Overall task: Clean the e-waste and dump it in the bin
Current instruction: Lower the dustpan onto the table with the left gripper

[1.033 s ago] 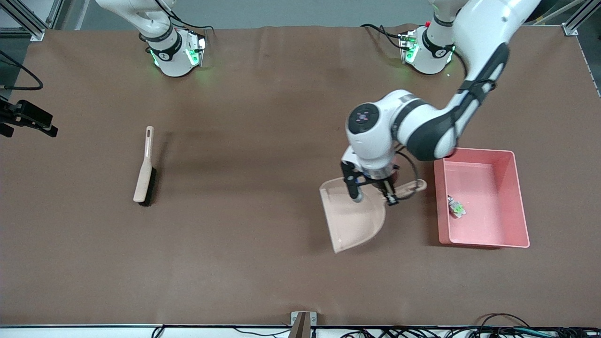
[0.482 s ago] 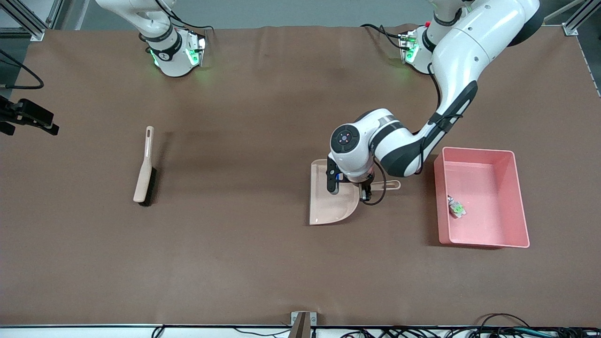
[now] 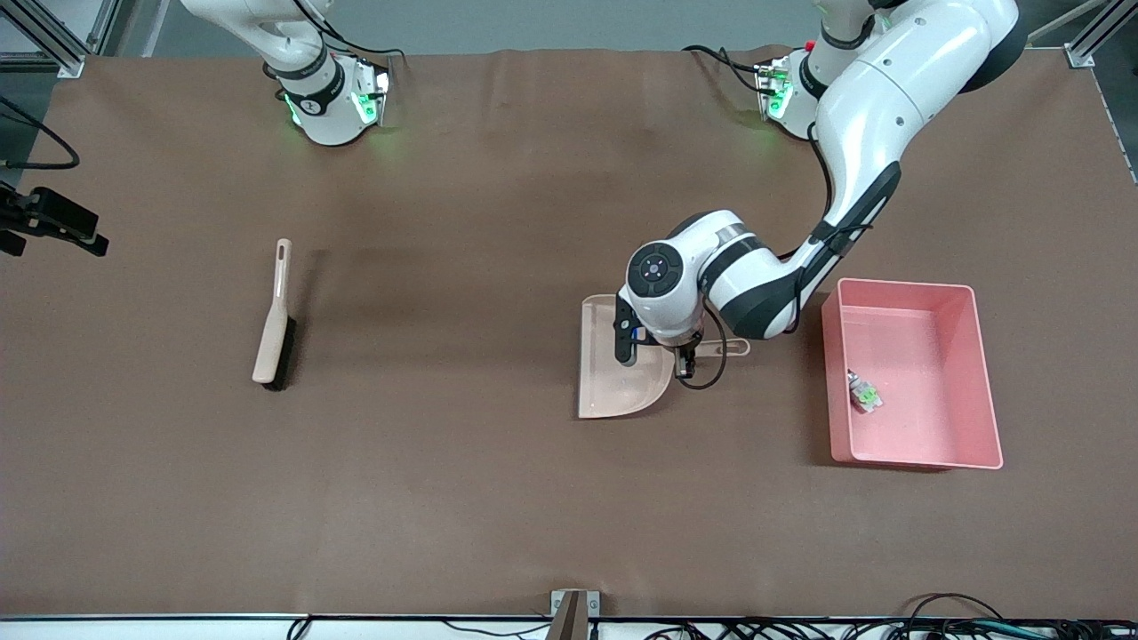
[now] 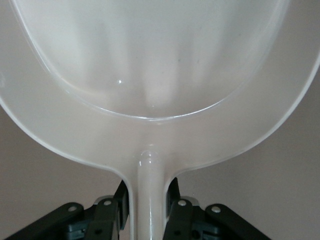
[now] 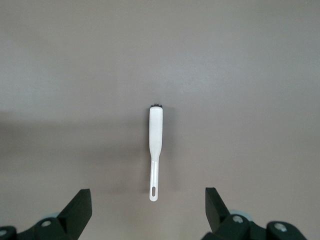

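With the tiny white e-waste piece [image 3: 863,392] already lying in the shallow pink plastic bin [image 3: 981,373] at lower right of the frame, the left gripper [image 3: 684,356], mid-frame, clamps the beige plastic dustpan [image 3: 613,373] by its handle, apparently to park it, while the right gripper [image 5: 147,212] waits, jaws apart, above the beige brush [image 5: 155,140].

White arms [image 3: 867,107], black joint bands, green base lights, black cables.

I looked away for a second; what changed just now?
The left tool, shut on the dustpan handle, carried it away from the bin toward the table's middle and levelled it. E-waste, brush and the open, waiting right tool stayed put.
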